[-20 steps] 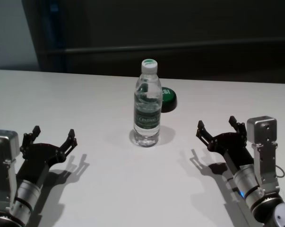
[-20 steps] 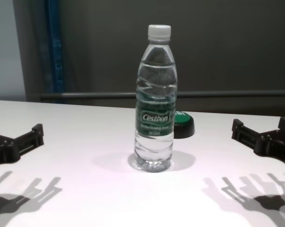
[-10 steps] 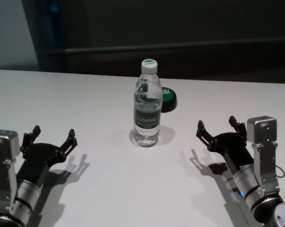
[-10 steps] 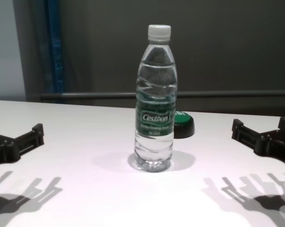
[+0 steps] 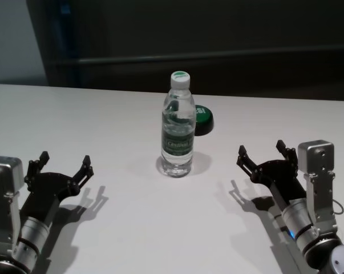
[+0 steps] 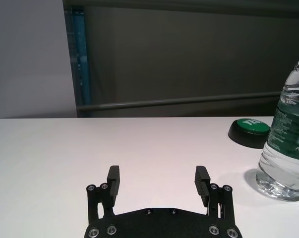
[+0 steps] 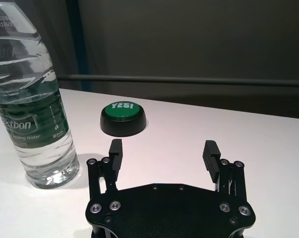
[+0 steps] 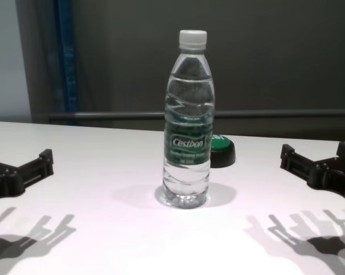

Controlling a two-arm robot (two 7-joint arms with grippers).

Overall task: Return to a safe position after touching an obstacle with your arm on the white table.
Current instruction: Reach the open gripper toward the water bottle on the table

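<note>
On my far left, my left gripper hovers low over the near part of the broad, smooth white table, its black fingers spread wide apart with nothing between them. From its wrist camera I see the two finger pads standing apart over bare tabletop.

Moving toward the middle, the tall clear plastic water bottle with a white cap and a green "Cestbon" label stands upright on the table, well apart from both grippers and roughly midway between them. In my chest camera the bottle sits dead centre, with the label facing me.

Just behind the bottle and slightly to its right rests a low round black puck with a green top; from the right wrist camera I can read "YES!" on the top of the puck. It sits near the bottle without touching it.

On my far right, my right gripper hangs low over the table's near part, its fingers also spread wide and holding nothing.
</note>
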